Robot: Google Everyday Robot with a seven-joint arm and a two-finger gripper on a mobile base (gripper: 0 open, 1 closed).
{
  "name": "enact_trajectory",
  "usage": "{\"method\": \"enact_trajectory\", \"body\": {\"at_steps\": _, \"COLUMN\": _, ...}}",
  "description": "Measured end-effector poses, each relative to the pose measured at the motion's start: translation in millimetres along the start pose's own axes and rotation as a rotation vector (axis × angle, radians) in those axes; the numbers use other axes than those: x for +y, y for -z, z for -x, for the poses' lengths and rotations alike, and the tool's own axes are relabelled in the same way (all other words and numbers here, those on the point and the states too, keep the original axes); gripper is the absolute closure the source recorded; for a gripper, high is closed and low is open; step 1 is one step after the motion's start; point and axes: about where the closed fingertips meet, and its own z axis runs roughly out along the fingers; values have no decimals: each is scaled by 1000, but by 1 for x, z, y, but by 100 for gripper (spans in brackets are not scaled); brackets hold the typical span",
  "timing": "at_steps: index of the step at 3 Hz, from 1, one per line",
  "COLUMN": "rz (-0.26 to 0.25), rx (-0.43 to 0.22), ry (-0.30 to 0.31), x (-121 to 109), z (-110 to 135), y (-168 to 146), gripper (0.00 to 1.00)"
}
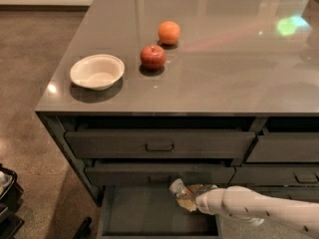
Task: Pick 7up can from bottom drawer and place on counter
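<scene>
The bottom drawer (144,215) is pulled open under two handled drawers. My white arm reaches in from the lower right, and my gripper (183,195) sits over the drawer's right rear part, just below the middle drawer. A small whitish-silver object, the 7up can (176,187), shows at the gripper's tip, tilted and partly hidden by it. The glossy dark grey counter (224,59) spreads above.
On the counter stand a white bowl (96,71) at the left, a red apple (152,57) and an orange (169,32) behind it. More drawers (284,148) lie to the right. A dark object (7,198) stands on the floor at the lower left.
</scene>
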Motion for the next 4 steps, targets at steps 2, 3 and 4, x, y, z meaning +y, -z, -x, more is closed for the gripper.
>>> {"method": "enact_trajectory", "body": {"at_steps": 2, "rz": 172, "rx": 40, "ry": 66, "x": 22, "z": -42, "y": 79, "gripper": 100}}
{"method": "enact_trajectory", "body": {"at_steps": 3, "rz": 172, "rx": 39, "ry": 68, "x": 21, "z": -37, "y": 73, "gripper": 100}}
{"method": "enact_trajectory", "body": {"at_steps": 4, "rz": 169, "rx": 34, "ry": 82, "x": 13, "z": -10, "y": 102, "gripper": 100}}
